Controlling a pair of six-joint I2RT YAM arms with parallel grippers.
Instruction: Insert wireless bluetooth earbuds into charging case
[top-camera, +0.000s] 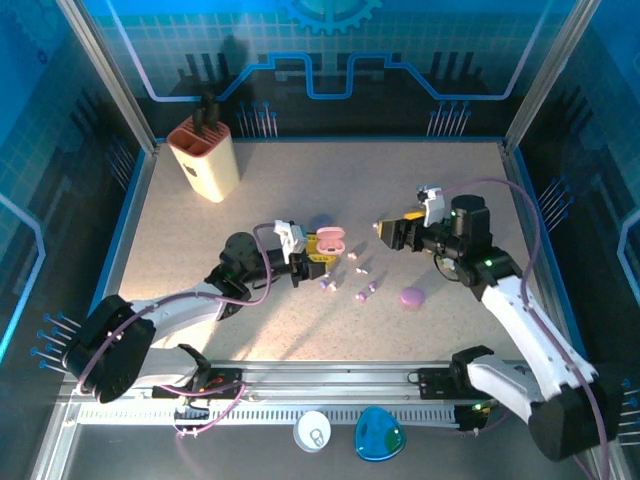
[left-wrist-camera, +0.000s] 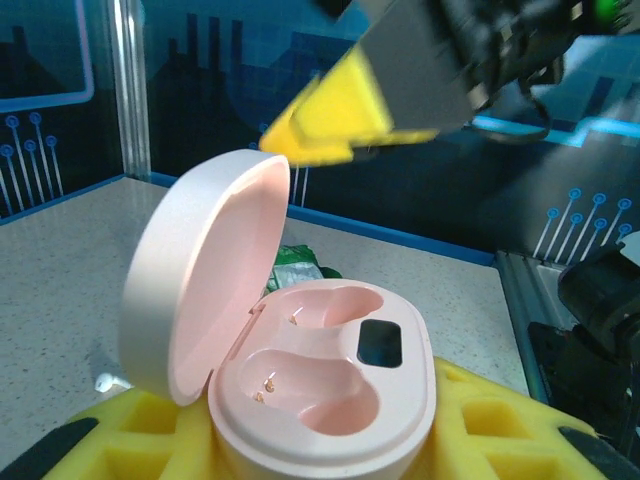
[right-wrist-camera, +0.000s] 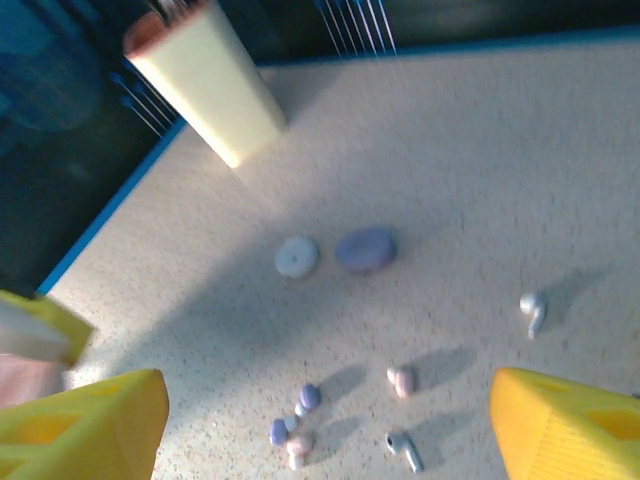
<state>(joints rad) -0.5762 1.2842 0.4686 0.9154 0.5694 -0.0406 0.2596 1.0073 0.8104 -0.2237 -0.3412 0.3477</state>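
Observation:
The pink charging case (left-wrist-camera: 330, 380) sits with its lid swung open and both wells empty, and my left gripper (left-wrist-camera: 325, 445) is shut on its base between yellow foam pads (left-wrist-camera: 480, 420). From above, the case (top-camera: 331, 239) is at mid-table in the left gripper (top-camera: 316, 252). My right gripper (top-camera: 384, 230) hovers open just right of the case, holding nothing. One of its yellow fingertips (left-wrist-camera: 335, 115) hangs above the open lid. Several earbuds lie loose on the table: lavender (right-wrist-camera: 310, 397), pink (right-wrist-camera: 402, 380) and white (right-wrist-camera: 405, 452), below the right gripper (right-wrist-camera: 325, 435).
A closed lavender case (top-camera: 412, 297) lies right of the earbuds, and another (right-wrist-camera: 365, 250) lies beside a pale round case (right-wrist-camera: 297, 257). A cream holder (top-camera: 205, 158) stands at the back left. Blue walls ring the table (top-camera: 459, 177). A white disc (top-camera: 313, 432) and a blue object (top-camera: 379, 435) sit by the near rail.

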